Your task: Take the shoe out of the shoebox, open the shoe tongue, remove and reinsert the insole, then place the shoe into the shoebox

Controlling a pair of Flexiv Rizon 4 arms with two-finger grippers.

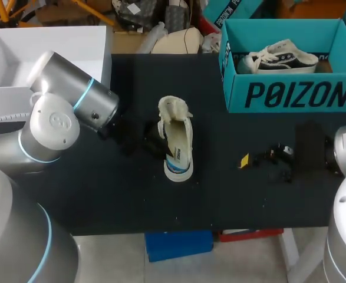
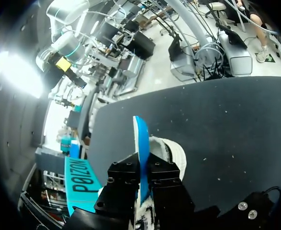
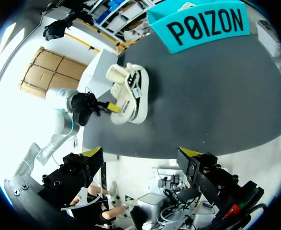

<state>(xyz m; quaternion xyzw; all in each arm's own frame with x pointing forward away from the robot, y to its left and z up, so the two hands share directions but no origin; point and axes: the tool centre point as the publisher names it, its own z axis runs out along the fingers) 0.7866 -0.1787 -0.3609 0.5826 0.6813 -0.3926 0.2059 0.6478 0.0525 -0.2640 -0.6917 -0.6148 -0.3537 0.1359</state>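
Note:
A white shoe (image 1: 177, 138) lies on the black table (image 1: 231, 200) at mid-table, its opening turned toward my left arm. My left gripper (image 1: 153, 141) is at the shoe's opening. In the left wrist view this gripper (image 2: 141, 175) is shut on a thin blue-edged insole (image 2: 140, 139) that stands up between its black fingers, with the shoe (image 2: 173, 153) just beside it. The right wrist view shows the shoe (image 3: 130, 93) ahead of my right gripper (image 3: 140, 158), whose fingers stand wide open and hold nothing. That gripper (image 1: 261, 160) hovers to the shoe's right. The teal shoebox (image 1: 290, 94) stands at the back right.
A dark shoe with white laces (image 1: 284, 59) lies inside the teal shoebox (image 3: 207, 26). A white open box (image 1: 43, 47) stands at the back left, behind my left arm. Bare black tabletop stretches along the front edge.

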